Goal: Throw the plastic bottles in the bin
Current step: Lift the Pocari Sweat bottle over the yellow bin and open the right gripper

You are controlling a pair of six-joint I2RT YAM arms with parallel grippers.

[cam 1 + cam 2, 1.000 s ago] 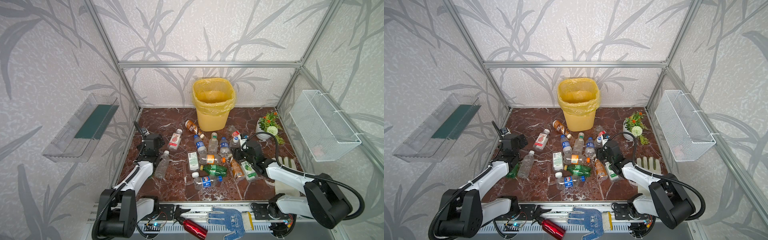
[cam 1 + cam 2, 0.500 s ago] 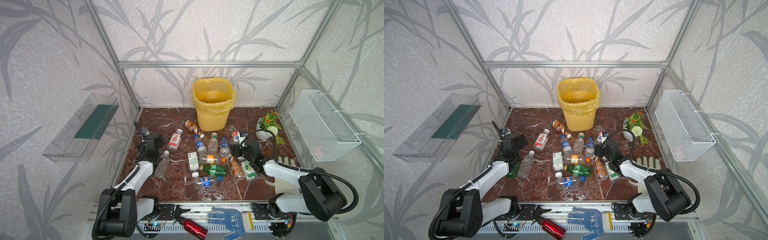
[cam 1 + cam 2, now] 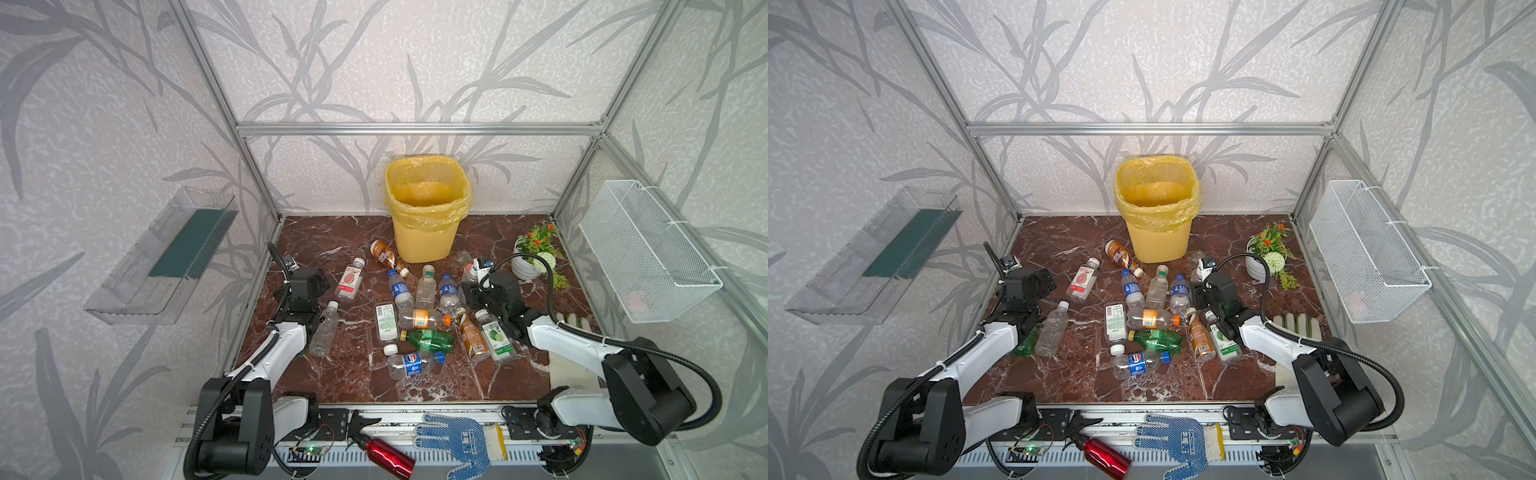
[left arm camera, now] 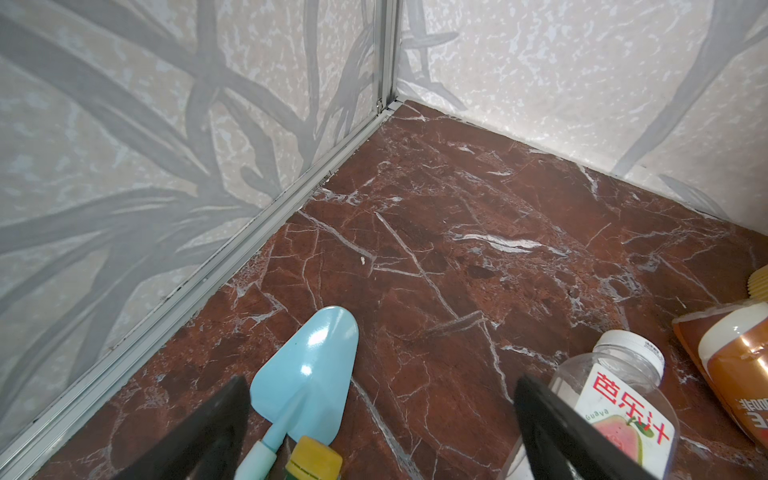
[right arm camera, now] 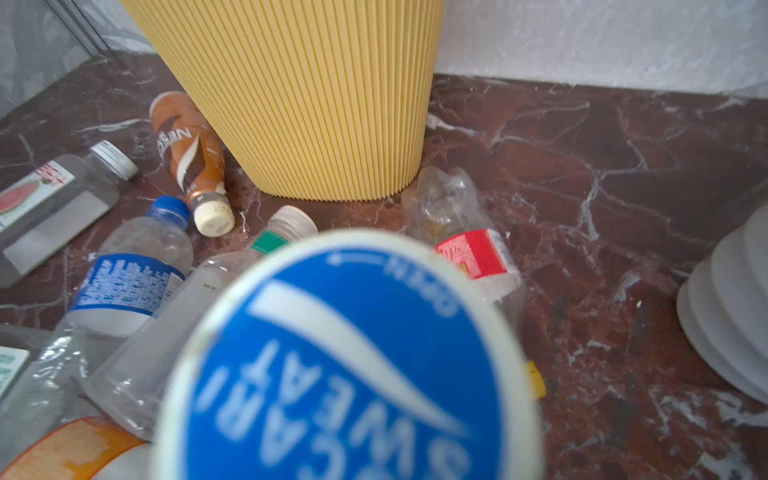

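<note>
Holding our left fingers (image 4: 216, 436) spread wide beside the guava bottle (image 4: 615, 399), we cannot tell whether our right fingers (image 3: 468, 289) grip the blue-capped bottle (image 5: 353, 353).

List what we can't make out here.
Right gripper: fingers hidden behind blurred blue-white cap filling right wrist view; too small in both top views.
Trowel: handle cut off by left wrist view's edge.
Mesh basket: pinkish contents blurred behind wire, in both top views.
</note>
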